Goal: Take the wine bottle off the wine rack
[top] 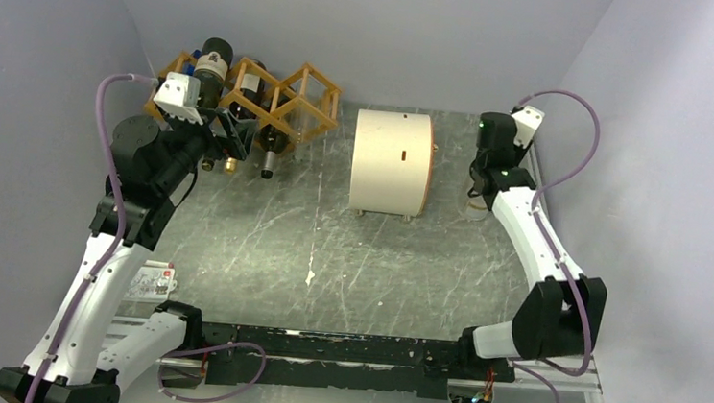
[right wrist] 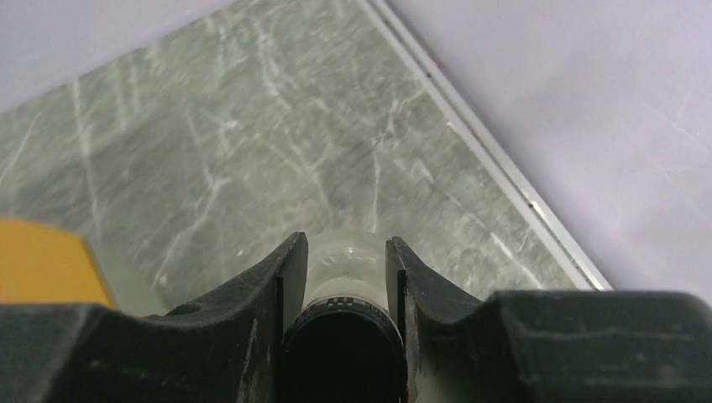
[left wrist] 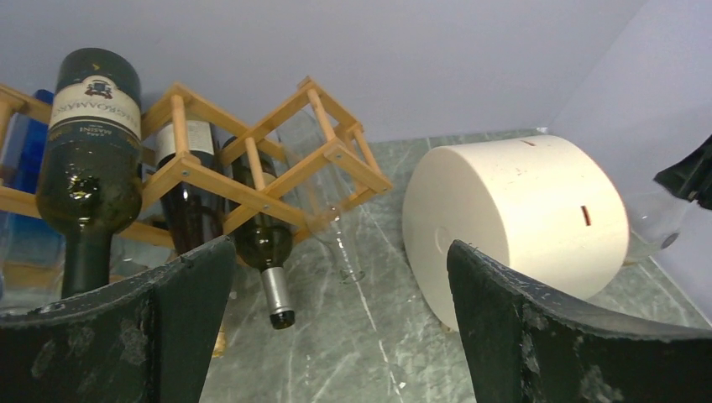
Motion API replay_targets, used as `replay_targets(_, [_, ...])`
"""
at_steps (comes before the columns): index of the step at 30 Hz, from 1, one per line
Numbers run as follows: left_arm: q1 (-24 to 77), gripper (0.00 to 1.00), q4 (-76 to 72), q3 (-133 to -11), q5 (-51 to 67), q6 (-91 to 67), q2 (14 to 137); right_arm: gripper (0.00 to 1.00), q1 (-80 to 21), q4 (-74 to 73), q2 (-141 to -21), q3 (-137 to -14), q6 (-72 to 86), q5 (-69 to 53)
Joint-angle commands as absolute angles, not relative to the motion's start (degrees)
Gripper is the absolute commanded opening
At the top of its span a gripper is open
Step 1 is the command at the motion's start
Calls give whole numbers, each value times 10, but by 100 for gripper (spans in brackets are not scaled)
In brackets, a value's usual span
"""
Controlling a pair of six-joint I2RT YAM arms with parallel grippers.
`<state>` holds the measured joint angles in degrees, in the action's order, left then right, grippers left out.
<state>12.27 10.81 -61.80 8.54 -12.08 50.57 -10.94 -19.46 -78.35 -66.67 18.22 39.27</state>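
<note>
The wine rack [top: 289,95] of honey-brown bars stands at the back left; it also shows in the left wrist view [left wrist: 277,159]. It holds several bottles: a dark labelled bottle [left wrist: 88,143] on the left, a dark bottle with a silver capsule [left wrist: 267,260] pointing at the table, and a clear bottle [left wrist: 323,201] in the right cell. My left gripper [top: 231,139] is open and empty just in front of the rack, also seen in its wrist view [left wrist: 340,248]. My right gripper [top: 477,187] is shut on the neck of a clear bottle [right wrist: 346,256] at the back right.
A cream cylindrical drum [top: 392,162] lies on the marble table [top: 310,256] between the rack and the right arm. A blue bottle [left wrist: 29,151] sits at the rack's far left. A white card [top: 149,281] lies by the left arm. Walls close in on three sides.
</note>
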Motion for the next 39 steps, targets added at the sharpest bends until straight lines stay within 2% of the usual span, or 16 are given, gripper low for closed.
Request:
replay_targets(1, [127, 100, 72, -607, 60, -88, 494, 0, -43, -77, -802, -717, 160, 397])
replay_targets(10, [127, 99, 65, -597, 86, -83, 499, 0, 32, -21, -841, -689, 153, 383])
replay_targets(20, [127, 99, 55, -590, 108, -81, 516, 0, 41, 18, -836, -624, 162, 385])
replay_targets(25, [124, 99, 51, -586, 115, -83, 517, 27, 41, 3, -830, -631, 157, 400])
replay_targets(30, [119, 99, 45, -580, 118, -85, 514, 54, 41, -19, -796, -642, 152, 363])
replay_targets(33, [118, 99, 41, -576, 120, -86, 514, 67, 42, -43, -769, -650, 152, 337])
replay_targets(37, [117, 98, 39, -574, 123, -88, 516, 75, 41, -84, -726, -656, 163, 277])
replay_targets(39, [117, 99, 39, -573, 123, -88, 518, 78, 40, -102, -701, -656, 172, 202])
